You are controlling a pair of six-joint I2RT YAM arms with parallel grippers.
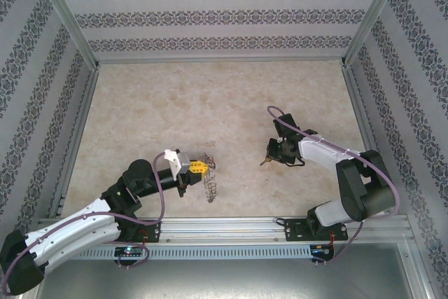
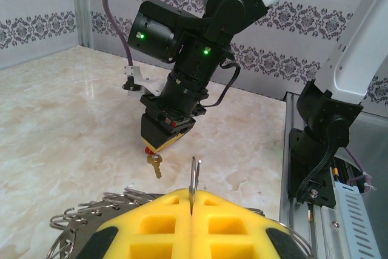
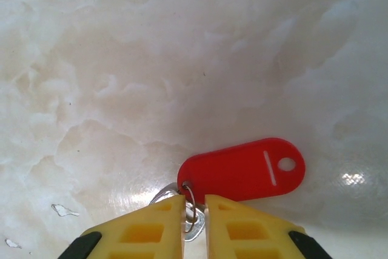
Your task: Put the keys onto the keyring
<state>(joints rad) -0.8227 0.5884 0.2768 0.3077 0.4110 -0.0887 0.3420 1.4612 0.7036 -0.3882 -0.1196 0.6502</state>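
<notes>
My left gripper [image 2: 193, 201] is pinched shut on one strand of the silvery-grey keyring of wavy coiled wire [image 2: 91, 211]. It holds that strand upright above my fingertips, I judge so a free end stands ready for threading. The other coils hang beside and below. To the right of the keyring, well apart over the pale marbled bench [image 1: 210, 96], my right gripper [image 3: 194, 201] is closing on the metal loop of a small key with a bright red oval plastic tag [image 3: 242, 171].
</notes>
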